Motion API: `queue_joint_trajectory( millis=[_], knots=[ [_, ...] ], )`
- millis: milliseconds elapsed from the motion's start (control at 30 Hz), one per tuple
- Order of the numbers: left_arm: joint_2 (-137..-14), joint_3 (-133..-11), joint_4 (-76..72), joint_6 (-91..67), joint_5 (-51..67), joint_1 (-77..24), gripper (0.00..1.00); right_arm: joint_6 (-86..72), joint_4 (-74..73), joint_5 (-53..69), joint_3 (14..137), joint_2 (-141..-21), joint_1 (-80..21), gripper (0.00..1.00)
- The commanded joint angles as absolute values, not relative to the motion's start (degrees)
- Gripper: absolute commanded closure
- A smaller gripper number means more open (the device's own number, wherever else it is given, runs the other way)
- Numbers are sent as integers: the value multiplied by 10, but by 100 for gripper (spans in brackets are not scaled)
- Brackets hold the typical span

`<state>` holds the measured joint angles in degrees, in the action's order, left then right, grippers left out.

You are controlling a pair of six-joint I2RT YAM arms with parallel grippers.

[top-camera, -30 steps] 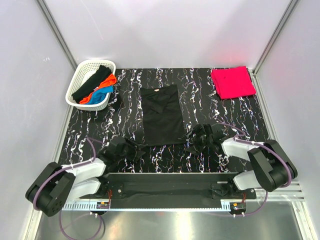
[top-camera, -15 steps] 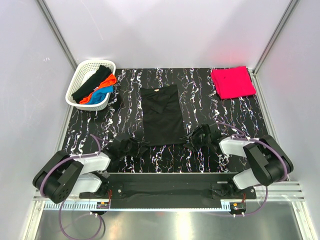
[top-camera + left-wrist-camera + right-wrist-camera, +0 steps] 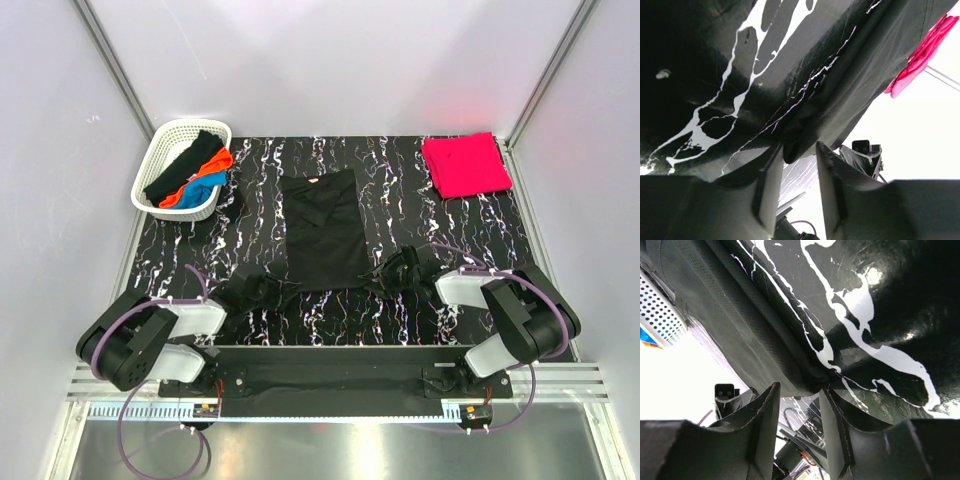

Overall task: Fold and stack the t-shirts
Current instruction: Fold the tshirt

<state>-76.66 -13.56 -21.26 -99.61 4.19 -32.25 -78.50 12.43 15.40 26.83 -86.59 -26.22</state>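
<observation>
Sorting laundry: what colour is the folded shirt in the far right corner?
The folded t-shirt is pinkish-red; top external view.

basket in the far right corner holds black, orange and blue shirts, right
Not quite: the top view shows the basket in the far left corner, not the right. It does hold black, orange and blue shirts.

You will find no words, numbers or signs that can be read in any of the views. The black t-shirt (image 3: 323, 230) has a small pale tag at its neck, but it is too small to read. The white marks on the tabletop (image 3: 400, 180) are only streaks, not letters.
</observation>
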Motion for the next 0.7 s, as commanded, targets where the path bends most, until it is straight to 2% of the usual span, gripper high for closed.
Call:
queue_joint_trajectory(
  millis=[0,33,100,167,200,267,367,533,667],
  knots=[
    [-788,-137,-175,-989,4,-324,65,-774,48,83,246,-898,-265,54],
    [-789,-137,-177,-989,5,-325,66,-773,48,85,248,-904,-264,55],
    [-792,-134,-178,-988,5,-325,69,-773,48,87,251,-912,-265,65],
    [-793,-125,-187,-989,5,-325,71,-771,48,87,255,-917,-265,81],
    [-793,-120,-192,-991,5,-325,74,-769,49,88,257,-922,-265,92],
    [-792,-106,-211,-996,5,-324,78,-761,48,91,261,-927,-265,100],
    [-791,-96,-236,-988,10,-321,99,-746,47,105,265,-928,-265,100],
    [-741,-94,-206,-938,54,-311,100,-687,4,145,269,-873,-265,100],
    [-639,-110,-86,-883,56,-311,100,-650,-61,165,275,-807,-279,100]
  ],
)
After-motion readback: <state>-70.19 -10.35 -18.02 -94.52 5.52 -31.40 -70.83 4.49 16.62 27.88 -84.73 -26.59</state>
